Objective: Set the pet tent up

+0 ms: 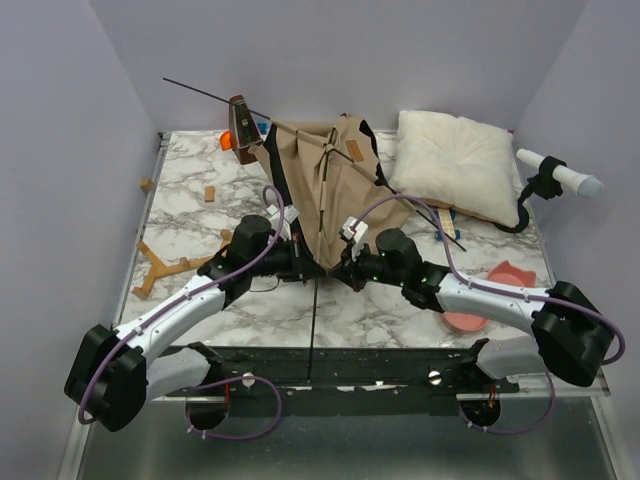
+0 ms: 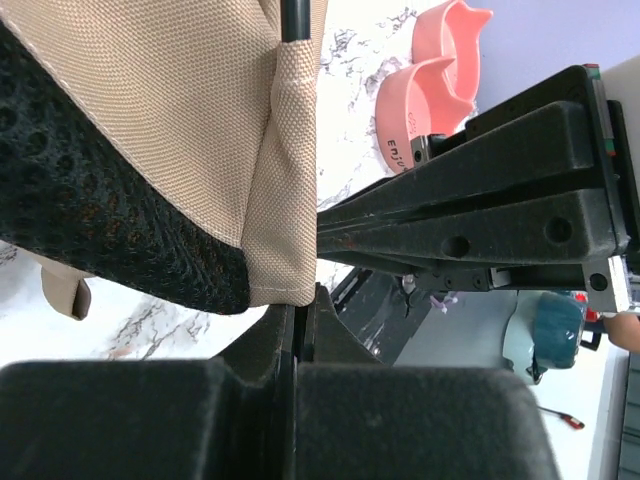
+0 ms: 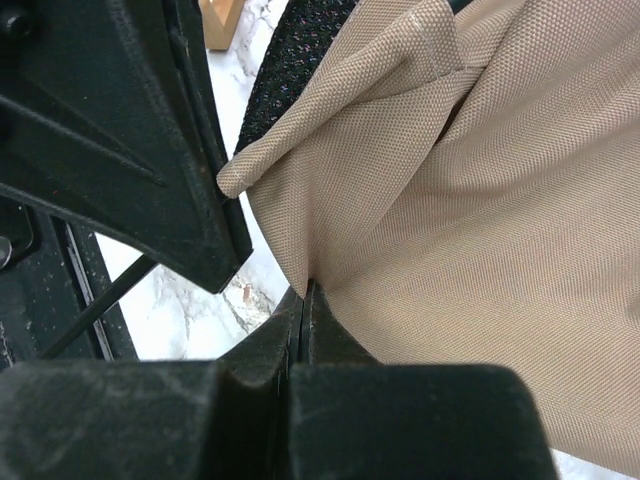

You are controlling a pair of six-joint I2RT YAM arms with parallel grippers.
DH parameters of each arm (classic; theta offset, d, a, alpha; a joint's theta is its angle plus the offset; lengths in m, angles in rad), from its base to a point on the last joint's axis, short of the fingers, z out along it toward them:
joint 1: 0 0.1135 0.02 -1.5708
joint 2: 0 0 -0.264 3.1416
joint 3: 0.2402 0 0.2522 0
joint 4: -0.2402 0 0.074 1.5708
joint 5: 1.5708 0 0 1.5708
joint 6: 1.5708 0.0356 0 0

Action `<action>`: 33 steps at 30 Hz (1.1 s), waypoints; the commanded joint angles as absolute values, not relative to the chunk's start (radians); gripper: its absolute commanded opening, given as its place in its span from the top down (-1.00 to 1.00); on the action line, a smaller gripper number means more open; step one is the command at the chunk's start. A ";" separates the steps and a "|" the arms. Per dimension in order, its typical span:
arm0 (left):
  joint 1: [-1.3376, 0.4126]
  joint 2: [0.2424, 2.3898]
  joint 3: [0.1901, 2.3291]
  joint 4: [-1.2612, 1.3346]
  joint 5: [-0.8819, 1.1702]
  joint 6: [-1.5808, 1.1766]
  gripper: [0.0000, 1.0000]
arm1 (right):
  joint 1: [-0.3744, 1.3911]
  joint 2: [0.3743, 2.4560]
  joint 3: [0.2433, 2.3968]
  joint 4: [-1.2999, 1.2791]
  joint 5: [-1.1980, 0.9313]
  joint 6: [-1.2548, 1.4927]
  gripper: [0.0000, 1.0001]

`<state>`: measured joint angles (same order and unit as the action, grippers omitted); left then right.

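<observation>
Presently the pet tent [image 1: 330, 170] is seen crumpled and half raised at the middle of the marble table [image 1: 400, 310]. Its tan cloth is gathered to a point toward 6 o'clock, and both pincers are met there. The left pincer [image 1: 303, 258] is extended from 8 o'clock and the right pincer [image 1: 340, 262] from 4 o'clock, and the two are set just beside each other at the tent's near tip. A thin black pole [image 1: 314, 330] is laid from that tip toward the table's 6 o'clock edge.

From the left wrist, the left pincer [image 2: 297, 315] is shown pressed narrow. Its jaws are closed to a slit at the end of a tan sleeve of the pet tent [image 2: 150, 100], with black mesh lining at 9 o'clock. Whether cloth or pole is nipped there cannot be told.

From the right wrist, the right pincer [image 3: 303, 300] is likewise closed tight, and a fold of the tent's tan cloth [image 3: 480, 200] is pinched at its tips.

A white pillow [image 1: 450, 160] is placed at 1 o'clock, near the tent. A pink bowl [image 1: 480, 300] is set at 4 o'clock, partly hidden by the right arm. Wooden pieces [image 1: 165, 265] are scattered at 9 o'clock, well apart from the tent.
</observation>
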<state>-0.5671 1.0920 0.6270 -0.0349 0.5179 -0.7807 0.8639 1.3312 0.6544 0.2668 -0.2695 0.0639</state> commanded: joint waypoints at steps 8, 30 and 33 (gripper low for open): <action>-0.523 1.160 0.705 0.215 0.457 -0.711 1.00 | 0.908 1.280 0.638 0.151 -0.217 0.234 -0.07; -0.522 1.157 0.739 0.105 0.476 -0.524 1.00 | 0.847 1.206 0.989 0.044 0.164 0.553 -0.59; -0.521 1.156 0.738 0.094 0.473 -0.504 1.00 | 0.793 1.248 1.033 0.068 0.068 0.605 -0.44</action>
<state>-0.5365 1.1709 0.6975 0.0647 0.5293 -0.5812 0.8482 1.1961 0.9771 0.0731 0.1390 0.5030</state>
